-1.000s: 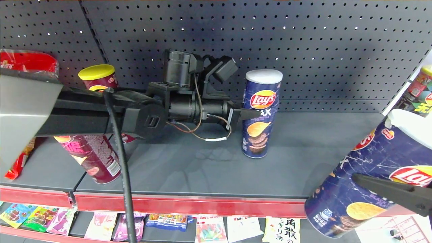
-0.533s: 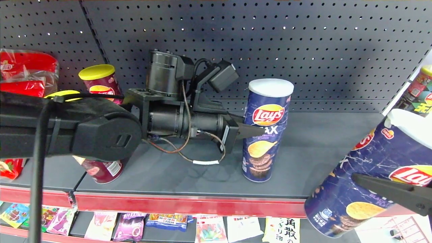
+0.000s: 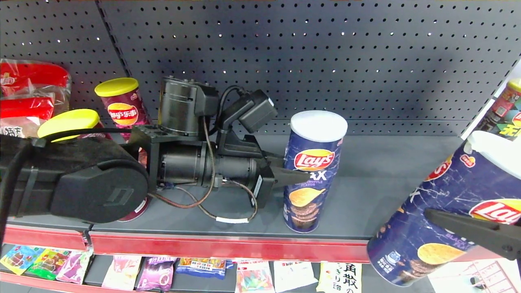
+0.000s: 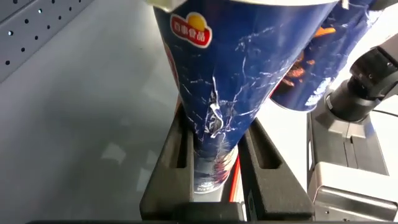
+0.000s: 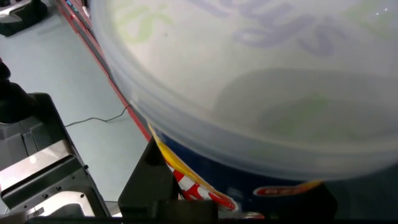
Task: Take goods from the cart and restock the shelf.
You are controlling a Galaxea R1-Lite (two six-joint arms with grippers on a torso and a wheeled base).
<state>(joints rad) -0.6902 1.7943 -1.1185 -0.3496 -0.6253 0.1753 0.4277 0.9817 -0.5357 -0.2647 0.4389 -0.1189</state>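
Left claw (image 3: 307, 176), held level, pulled can (image 3: 315, 138) forward

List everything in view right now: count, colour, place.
upright blue can: 1, dark blue, white lid; shelf front, centre.
tilted blue can: 1, dark blue, white lid; off the shelf, right.
maroon cans: 2, yellow lids; shelf left, behind the left arm.
red bags: count unclear, red; shelf far left.
snack packets: several, mixed colours; tier below.
shelf: 1, grey, red edge.
left gripper: 1, black; shut on upright blue can.
right gripper: 1, black; shut on tilted blue can.
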